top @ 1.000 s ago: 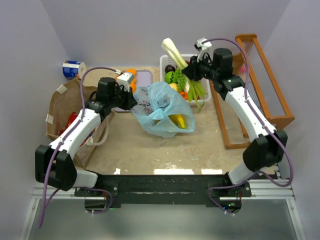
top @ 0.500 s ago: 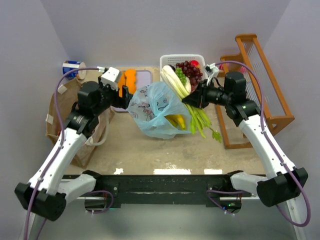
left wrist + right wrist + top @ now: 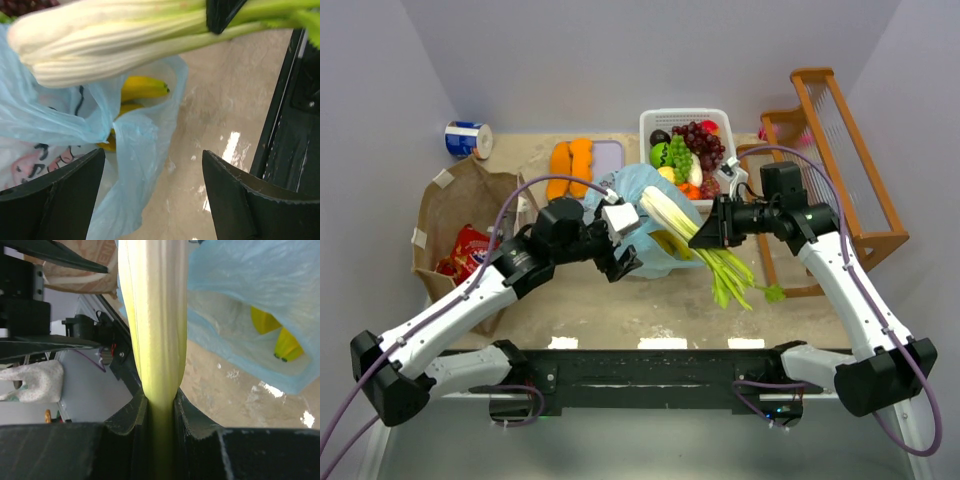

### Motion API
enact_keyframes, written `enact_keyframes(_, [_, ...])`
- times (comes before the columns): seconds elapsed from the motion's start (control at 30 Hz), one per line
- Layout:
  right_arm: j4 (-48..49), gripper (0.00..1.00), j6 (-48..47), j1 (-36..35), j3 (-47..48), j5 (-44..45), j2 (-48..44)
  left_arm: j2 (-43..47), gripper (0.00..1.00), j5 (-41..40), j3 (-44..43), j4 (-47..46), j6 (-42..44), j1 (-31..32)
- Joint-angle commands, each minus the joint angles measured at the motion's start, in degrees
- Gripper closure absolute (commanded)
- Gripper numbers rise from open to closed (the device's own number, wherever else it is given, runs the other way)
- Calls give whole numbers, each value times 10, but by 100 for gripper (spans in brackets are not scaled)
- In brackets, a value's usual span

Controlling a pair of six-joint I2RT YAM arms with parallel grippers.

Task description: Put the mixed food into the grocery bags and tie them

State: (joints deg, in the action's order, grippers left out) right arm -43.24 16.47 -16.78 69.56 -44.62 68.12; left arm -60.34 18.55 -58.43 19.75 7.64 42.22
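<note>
Centre frame: right end effector [image 3: 712, 237] clamps the seemingly light, rigid celery [image 3: 668, 213] mid-stalk over the limp, slippery blue bag [image 3: 625, 188]; left end effector [image 3: 625, 262], jaws apart and empty, sits beside the bag's rim, its likely hold.

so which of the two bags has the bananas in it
The light-blue plastic bag in the middle: yellow bananas show in its open mouth. The brown paper bag on the left shows only a red item.
</note>
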Motion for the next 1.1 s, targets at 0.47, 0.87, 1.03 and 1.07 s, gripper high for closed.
enact_keyframes(0.47, [-115,100,-30,-22,-21,-8,-30,-25,26,-120,53,-50,26,43])
enact_keyframes(0.87, [-158,100,-29,-48,-38,37,-26,-1,100,-79,75,-54,32,65])
enact_keyframes(1.03, [-140,100,0,-59,-57,42,-21,18,100,-7,75,-57,37,68])
enact_keyframes(1.07, [-133,100,8,-60,-61,48,-19,20,100,-1,75,-57,37,72])
